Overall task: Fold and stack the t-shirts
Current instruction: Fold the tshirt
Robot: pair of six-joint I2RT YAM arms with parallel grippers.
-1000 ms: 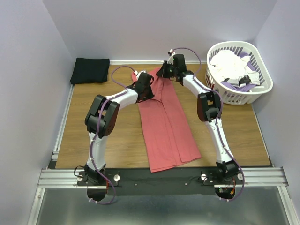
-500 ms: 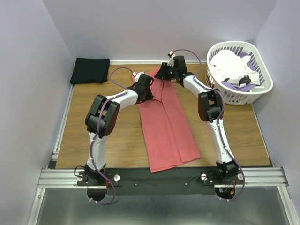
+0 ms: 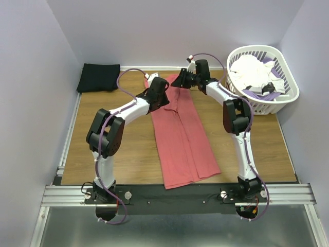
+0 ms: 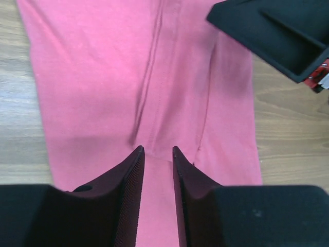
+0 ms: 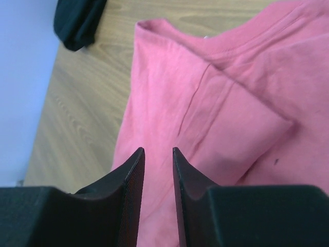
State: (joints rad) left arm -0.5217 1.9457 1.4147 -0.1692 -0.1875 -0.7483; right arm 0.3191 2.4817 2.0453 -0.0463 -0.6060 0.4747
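Note:
The coral-red t-shirt (image 3: 182,139) lies flat on the wooden table as a long narrow strip, folded lengthwise, running from the far middle to the near edge. Its collar end (image 5: 231,46) shows in the right wrist view. The black t-shirt (image 3: 98,77) sits folded at the far left corner, also seen as black cloth (image 5: 77,20) in the right wrist view. My left gripper (image 3: 164,98) (image 4: 157,150) hovers over the red shirt's far part, partly open, with only cloth below the gap. My right gripper (image 3: 179,81) (image 5: 158,150) stands partly open just above the collar end, holding nothing.
A white slatted basket (image 3: 288,98) with white and purple laundry stands at the far right. Grey walls close in the table on three sides. The right gripper's black body (image 4: 277,31) is close to the left one. Bare wood (image 3: 118,149) lies either side of the red shirt.
Both grippers have gone from shut to partly open above the red shirt's far end. The left arm has risen a little over the shirt; the right has risen and shifted slightly.

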